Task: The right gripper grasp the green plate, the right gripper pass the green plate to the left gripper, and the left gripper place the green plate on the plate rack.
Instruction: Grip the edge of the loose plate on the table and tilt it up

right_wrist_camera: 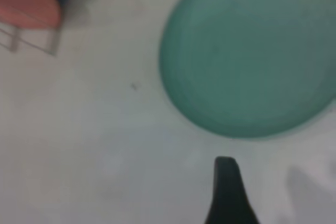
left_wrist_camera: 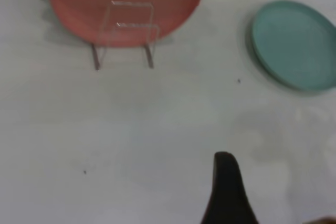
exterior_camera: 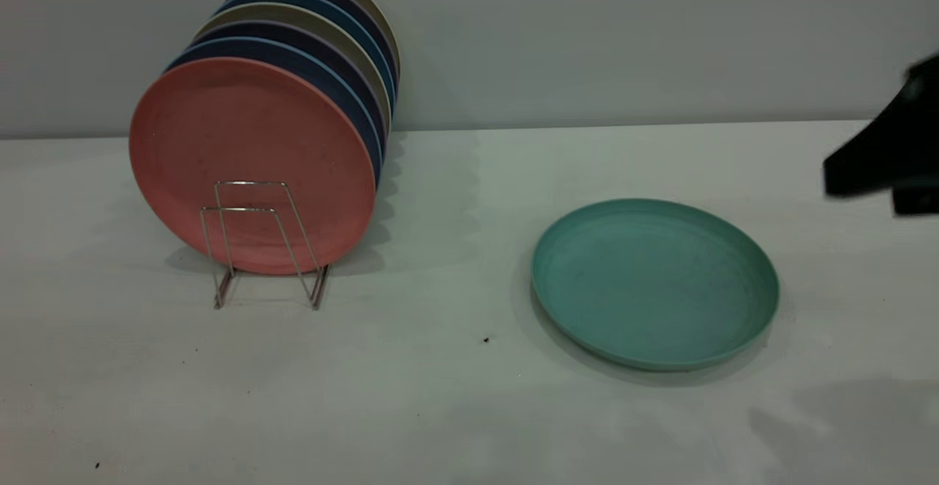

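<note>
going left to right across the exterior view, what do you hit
salmon-pink plate standing at the front of the plate rack → green plate lying flat on the table → right gripper at the right edge

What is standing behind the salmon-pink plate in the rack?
Behind the salmon-pink plate more plates stand upright in a row: dark blue plates and beige plates, showing only their upper right edges. Their faces and the plate rack wires behind are covered.
</note>
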You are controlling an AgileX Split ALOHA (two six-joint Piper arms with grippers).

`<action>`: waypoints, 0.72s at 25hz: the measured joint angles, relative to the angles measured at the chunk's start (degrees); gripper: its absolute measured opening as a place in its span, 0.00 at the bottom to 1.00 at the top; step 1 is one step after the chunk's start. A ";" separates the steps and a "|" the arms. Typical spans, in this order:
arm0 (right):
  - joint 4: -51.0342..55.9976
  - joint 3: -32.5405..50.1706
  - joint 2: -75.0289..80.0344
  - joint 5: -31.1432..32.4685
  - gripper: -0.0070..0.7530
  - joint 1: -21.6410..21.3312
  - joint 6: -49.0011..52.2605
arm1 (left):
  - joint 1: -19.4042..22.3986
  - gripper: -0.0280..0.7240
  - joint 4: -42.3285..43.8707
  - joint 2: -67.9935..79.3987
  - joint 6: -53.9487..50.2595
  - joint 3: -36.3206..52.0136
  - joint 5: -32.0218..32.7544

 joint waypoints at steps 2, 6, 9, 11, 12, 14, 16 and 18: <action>0.72 -2.51 5.28 -0.07 0.71 0.00 -1.81 | 0.00 0.76 -1.98 2.54 2.35 0.00 0.00; 0.88 -8.60 15.52 0.82 0.71 0.00 -2.68 | 0.00 0.76 -4.82 5.89 6.27 0.00 0.00; 0.88 -13.57 21.93 1.58 0.71 -0.18 -2.72 | 0.00 0.76 -4.94 6.28 7.26 0.00 0.00; 0.88 -16.24 25.97 2.38 0.71 -1.02 -2.72 | 0.00 0.76 -4.94 6.33 7.32 0.00 0.00; 0.88 -17.53 27.52 2.88 0.71 -1.67 -2.72 | 0.00 0.76 -4.94 6.34 7.37 0.00 0.00; 0.88 -19.60 31.08 4.51 0.71 -3.80 -2.67 | 0.00 0.76 -4.94 6.39 7.39 0.00 0.06; 0.61 -21.44 33.90 6.19 0.71 -5.73 -2.67 | 0.00 0.76 -4.94 6.39 7.43 0.00 0.12; 0.20 -22.69 36.20 6.66 0.71 -7.01 -3.02 | 0.00 0.76 -4.94 6.39 7.43 0.00 0.15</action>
